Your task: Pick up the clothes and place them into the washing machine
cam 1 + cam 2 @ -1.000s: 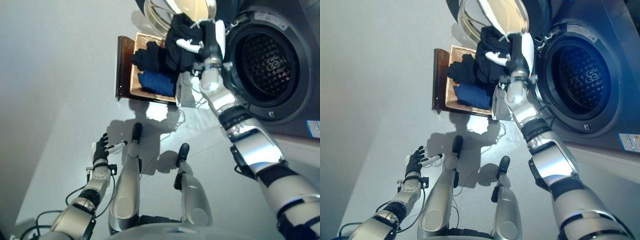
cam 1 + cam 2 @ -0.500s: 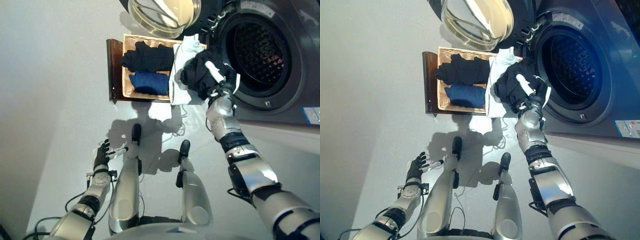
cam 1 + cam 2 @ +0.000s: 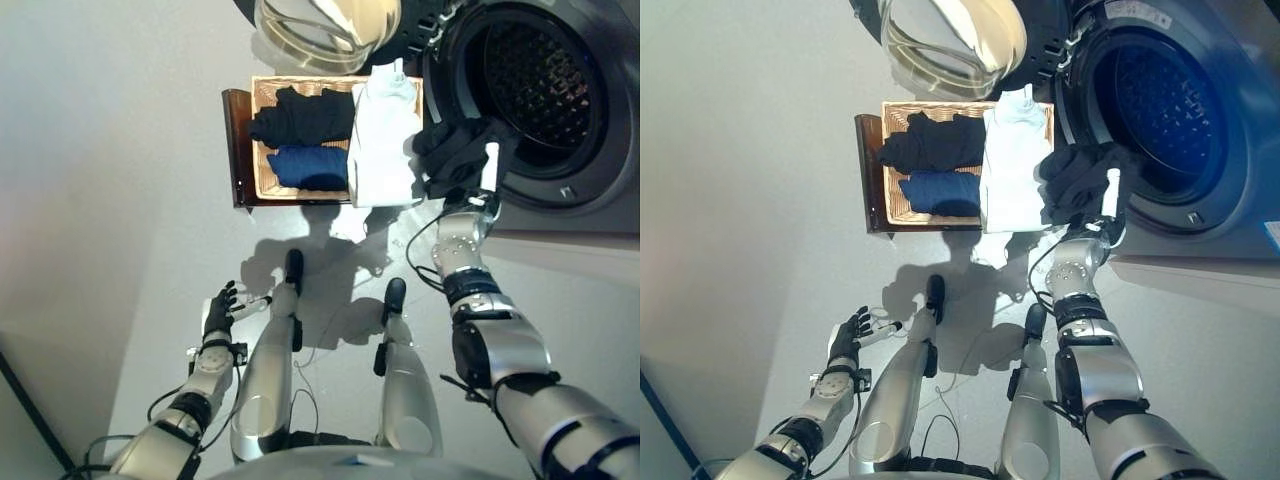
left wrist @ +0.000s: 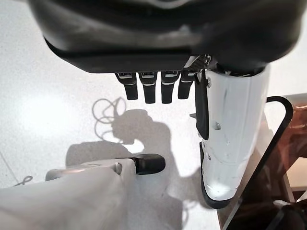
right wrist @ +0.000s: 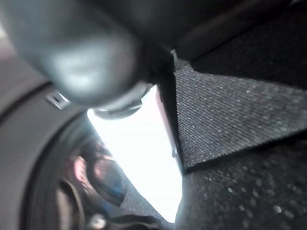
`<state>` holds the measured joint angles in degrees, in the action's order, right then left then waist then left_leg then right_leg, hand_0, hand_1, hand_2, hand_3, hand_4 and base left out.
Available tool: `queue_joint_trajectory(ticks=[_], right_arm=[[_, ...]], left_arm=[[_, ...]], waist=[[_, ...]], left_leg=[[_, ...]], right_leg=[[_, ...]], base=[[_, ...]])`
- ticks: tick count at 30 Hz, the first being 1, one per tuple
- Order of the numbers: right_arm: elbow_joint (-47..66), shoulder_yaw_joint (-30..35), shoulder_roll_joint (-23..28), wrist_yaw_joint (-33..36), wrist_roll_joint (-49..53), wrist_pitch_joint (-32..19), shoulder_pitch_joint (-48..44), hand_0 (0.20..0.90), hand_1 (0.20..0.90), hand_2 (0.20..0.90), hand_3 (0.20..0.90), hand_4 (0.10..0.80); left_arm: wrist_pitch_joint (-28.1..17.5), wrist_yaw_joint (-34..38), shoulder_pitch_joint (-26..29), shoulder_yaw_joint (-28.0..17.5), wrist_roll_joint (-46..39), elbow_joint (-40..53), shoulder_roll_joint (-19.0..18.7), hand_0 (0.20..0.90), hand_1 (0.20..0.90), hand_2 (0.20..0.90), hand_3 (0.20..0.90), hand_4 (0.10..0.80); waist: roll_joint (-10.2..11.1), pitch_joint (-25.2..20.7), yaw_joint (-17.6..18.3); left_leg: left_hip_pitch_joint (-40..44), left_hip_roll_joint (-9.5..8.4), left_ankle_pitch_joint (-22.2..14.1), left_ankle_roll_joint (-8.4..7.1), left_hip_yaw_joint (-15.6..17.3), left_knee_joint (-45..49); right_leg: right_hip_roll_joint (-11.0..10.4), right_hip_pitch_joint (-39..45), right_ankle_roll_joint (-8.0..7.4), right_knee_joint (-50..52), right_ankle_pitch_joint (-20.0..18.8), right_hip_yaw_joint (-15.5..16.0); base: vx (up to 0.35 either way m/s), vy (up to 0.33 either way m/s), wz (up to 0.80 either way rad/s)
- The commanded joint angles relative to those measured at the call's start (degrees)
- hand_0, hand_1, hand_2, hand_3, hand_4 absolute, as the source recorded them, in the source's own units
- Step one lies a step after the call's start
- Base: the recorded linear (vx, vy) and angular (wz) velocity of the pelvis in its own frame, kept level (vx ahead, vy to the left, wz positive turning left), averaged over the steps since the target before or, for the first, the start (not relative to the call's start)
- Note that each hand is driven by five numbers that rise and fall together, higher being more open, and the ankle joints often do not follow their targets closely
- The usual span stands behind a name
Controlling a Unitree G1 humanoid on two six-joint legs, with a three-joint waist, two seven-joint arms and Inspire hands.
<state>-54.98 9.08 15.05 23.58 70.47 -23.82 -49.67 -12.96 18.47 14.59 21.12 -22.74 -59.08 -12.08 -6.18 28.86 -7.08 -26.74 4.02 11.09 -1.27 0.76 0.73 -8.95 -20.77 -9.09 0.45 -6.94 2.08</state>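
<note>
Right hand [image 3: 478, 185] clutching black garment [image 3: 452, 155] at washing machine [image 3: 590, 150] opening; left hand [image 3: 219, 314] relaxed, empty

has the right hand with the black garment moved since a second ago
Yes. The right hand, shut on the black garment, was over the basket; now it has swung right to the washing machine's drum opening.

The black garment [image 3: 455, 155] looked like matt, grainy knit cloth. The washing machine [image 3: 600, 60] had a smooth grey shell, a perforated metal drum [image 3: 540, 85] and a glossy glass door [image 3: 325, 25]. The basket [image 3: 262, 140] was woven wicker with a dark polished wooden side. The floor [image 3: 120, 200] was smooth and faintly shiny.
</note>
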Motion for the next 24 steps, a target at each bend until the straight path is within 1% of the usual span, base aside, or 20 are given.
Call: queue_joint_trajectory(ticks=[1,5,6,8,10,11,12,14,15,24], right_arm=[[4.5,0.4,8.5,-3.1,0.2,-6.8,-7.1,0.200,0.200,0.200,0.200,0.300],[4.6,0.6,11.9,-2.8,0.2,-7.1,-8.9,0.200,0.200,0.200,0.200,0.300],[4.5,0.5,12.0,-2.8,0.2,-7.1,-9.0,0.200,0.200,0.200,0.200,0.300],[2.4,0.3,15.1,-2.5,0.4,-6.7,-11.1,0.200,0.200,0.200,0.200,0.300],[1.6,0.0,16.1,-2.6,0.3,-6.4,-12.1,0.200,0.200,0.200,0.200,0.300],[0.5,-0.7,17.7,-2.4,0.0,-5.9,-13.5,0.200,0.200,0.200,0.200,0.300],[0.3,-0.7,17.8,-2.4,0.0,-5.9,-13.6,0.200,0.200,0.200,0.200,0.300],[-0.7,-1.6,19.6,-2.2,-0.6,-5.2,-14.9,0.200,0.200,0.200,0.200,0.300],[-1.2,-2.6,21.3,-2.1,-1.2,-4.5,-16.1,0.200,0.200,0.200,0.200,0.300],[-2.8,-6.5,26.1,-1.2,-2.9,-3.0,-21.6,0.200,0.200,0.200,0.200,0.300]], left_arm=[[-1.7,0.4,-3.3,1.4,-0.8,-0.8,0.7,0.900,0.900,0.900,0.900,0.800],[-2.0,0.2,-3.9,1.7,-1.2,-0.3,0.7,0.900,0.900,0.900,0.900,0.800],[-2.0,0.2,-3.9,1.7,-1.2,-0.3,0.7,0.900,0.900,0.900,0.900,0.800],[-2.2,0.1,-4.2,1.9,-1.4,-0.6,0.6,0.900,0.900,0.900,0.900,0.800],[-2.3,0.1,-4.2,2.1,-1.5,-0.7,0.7,0.900,0.900,0.900,0.900,0.800],[-2.4,0.1,-4.2,2.2,-1.6,-0.6,0.5,0.900,0.900,0.900,0.900,0.800],[-2.4,0.1,-4.2,2.3,-1.6,-0.6,0.6,0.900,0.900,0.900,0.900,0.800],[-2.5,0.0,-4.2,2.4,-1.7,-0.5,0.4,0.900,0.900,0.900,0.900,0.800],[-2.8,-0.1,-4.3,2.5,-2.0,-0.1,0.2,0.900,0.900,0.900,0.900,0.800],[-3.7,0.1,-4.9,2.9,-3.4,3.1,-0.6,0.900,0.900,0.900,0.900,0.800]], waist=[[-2.9,-4.1,-0.1],[-3.6,-4.5,-0.2],[-3.6,-4.5,-0.2],[-3.8,-4.8,-0.3],[-3.9,-4.9,-0.4],[-3.9,-4.9,-0.5],[-3.9,-4.9,-0.6],[-3.9,-4.8,-0.7],[-3.8,-4.7,-0.8],[-4.2,-3.4,-1.3]], left_leg=[[-1.7,-0.15,-1.1,-4.05,-1.0,0.4],[-1.6,-0.44,-1.1,-4.11,-0.8,-0.1],[-1.6,-0.44,-1.1,-4.10,-0.8,-0.1],[-1.5,-0.54,-1.0,-4.18,-0.8,-0.4],[-1.5,-0.55,-0.9,-4.20,-0.8,-0.6],[-1.4,-0.52,-0.9,-4.19,-0.7,-0.8],[-1.4,-0.52,-0.9,-4.19,-0.7,-0.8],[-1.5,-0.45,-0.9,-4.22,-0.7,-0.8],[-1.7,-0.41,-0.9,-4.33,-0.7,-0.7],[-3.6,-0.53,-0.6,-4.37,-0.9,-0.9]], right_leg=[[-0.3,0.1,1.38,10.8,10.7,-1.0],[-0.3,-0.1,1.31,10.9,10.8,-1.2],[-0.3,-0.2,1.31,11.0,10.8,-1.2],[-0.3,-0.4,1.37,11.1,10.9,-1.3],[-0.3,-0.5,1.36,11.1,11.0,-1.4],[-0.2,-0.6,1.39,11.1,11.0,-1.5],[-0.2,-0.6,1.39,11.2,11.0,-1.6],[-0.2,-0.8,1.43,11.5,11.2,-1.5],[-0.1,-0.9,1.49,11.7,11.4,-1.5],[0.4,-3.7,1.61,13.5,11.8,-1.6]], base=[[0.013,-0.007,-0.10],[0.022,-0.007,-0.07],[0.039,-0.001,0.01],[0.039,-0.007,0.01],[0.028,-0.007,0.04],[0.000,0.000,0.00],[0.035,-0.013,-0.01],[0.023,-0.018,-0.01],[0.042,-0.034,-0.02],[0.022,-0.012,-0.01]])
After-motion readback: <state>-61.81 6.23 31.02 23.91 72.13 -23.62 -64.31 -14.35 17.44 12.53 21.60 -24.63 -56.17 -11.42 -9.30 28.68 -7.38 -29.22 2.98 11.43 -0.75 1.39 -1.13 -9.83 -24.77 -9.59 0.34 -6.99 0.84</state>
